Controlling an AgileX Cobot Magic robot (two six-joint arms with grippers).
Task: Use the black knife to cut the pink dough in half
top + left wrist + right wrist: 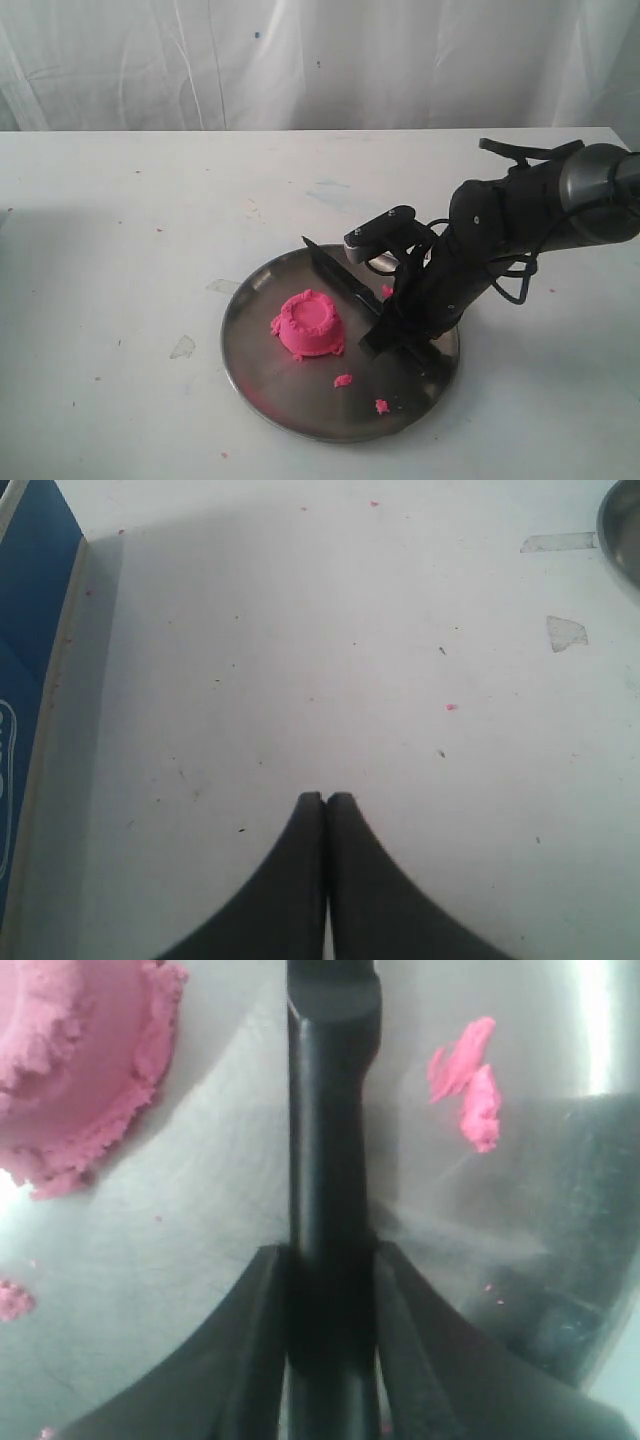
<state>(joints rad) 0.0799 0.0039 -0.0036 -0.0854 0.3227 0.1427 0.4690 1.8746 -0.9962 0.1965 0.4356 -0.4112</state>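
Clamped on the black knife [333,1160], the right gripper [333,1290] holds it over the steel plate [260,385], just beside the uncut pink dough [309,323]. Pink crumbs [343,380] dot the plate. Off over the bare counter [300,630], the left gripper [326,802] is pinched closed on nothing.

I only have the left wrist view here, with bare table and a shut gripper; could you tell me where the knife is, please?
Observer: The right gripper is shut on the black knife, over the steel plate.
Operator: Thank you. Is the dough cut?
Observer: No, the pink dough is one whole dome on the plate.
Operator: Is the blade touching it?
Observer: No, it sits beside the dough, apart from it.
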